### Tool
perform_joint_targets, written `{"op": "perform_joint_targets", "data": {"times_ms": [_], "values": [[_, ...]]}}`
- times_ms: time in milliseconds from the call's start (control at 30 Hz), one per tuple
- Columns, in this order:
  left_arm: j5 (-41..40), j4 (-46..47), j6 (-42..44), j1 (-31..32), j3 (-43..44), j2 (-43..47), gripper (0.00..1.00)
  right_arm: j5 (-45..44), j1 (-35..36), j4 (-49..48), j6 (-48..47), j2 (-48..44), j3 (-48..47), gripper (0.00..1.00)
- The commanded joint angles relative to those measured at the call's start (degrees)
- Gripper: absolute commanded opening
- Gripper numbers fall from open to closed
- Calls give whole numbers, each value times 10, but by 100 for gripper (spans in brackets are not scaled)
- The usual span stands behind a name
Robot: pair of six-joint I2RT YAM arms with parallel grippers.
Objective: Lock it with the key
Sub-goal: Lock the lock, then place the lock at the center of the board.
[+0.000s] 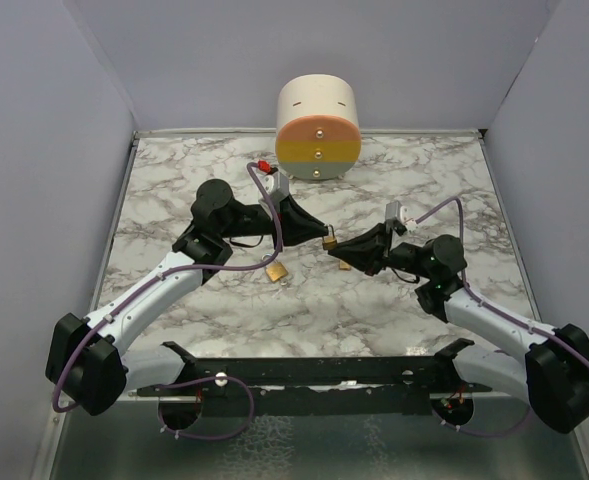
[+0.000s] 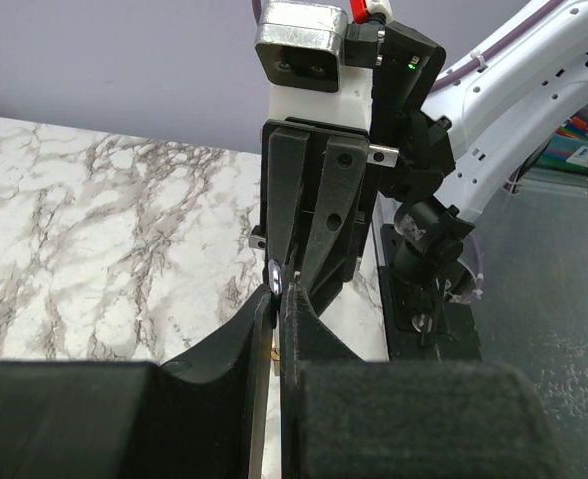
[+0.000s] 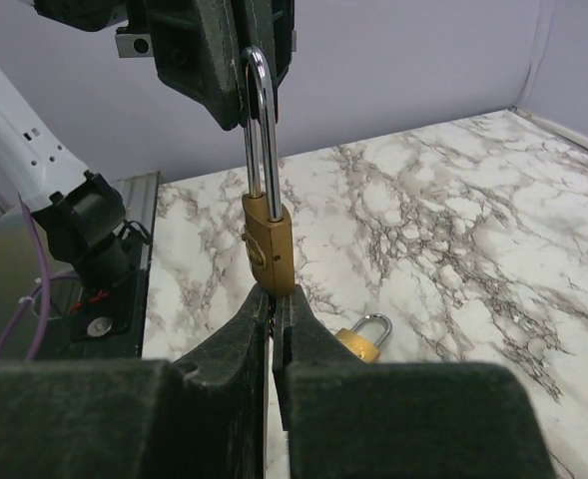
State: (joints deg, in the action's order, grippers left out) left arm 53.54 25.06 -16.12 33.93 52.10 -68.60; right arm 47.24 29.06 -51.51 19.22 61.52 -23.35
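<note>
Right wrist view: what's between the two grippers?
In the right wrist view, a brass padlock: left gripper pinching its shackle from above, right gripper shut just under its body.

We are looking at a white marble-patterned table (image 1: 324,310) with grey veins running through it. Plain pale lilac walls (image 1: 214,60) are closing it in on three sides, and soft, even light is falling across it.
</note>
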Motion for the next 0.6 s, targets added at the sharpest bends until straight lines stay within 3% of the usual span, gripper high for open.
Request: {"op": "perform_joint_targets", "data": {"times_ms": [0,567], "values": [[-3,33,2,3,22,6,0,-14,9,6,-7,9,-14,2],[-97,56,55,3,33,50,0,-66,24,56,-19,-28,38,2]]}}
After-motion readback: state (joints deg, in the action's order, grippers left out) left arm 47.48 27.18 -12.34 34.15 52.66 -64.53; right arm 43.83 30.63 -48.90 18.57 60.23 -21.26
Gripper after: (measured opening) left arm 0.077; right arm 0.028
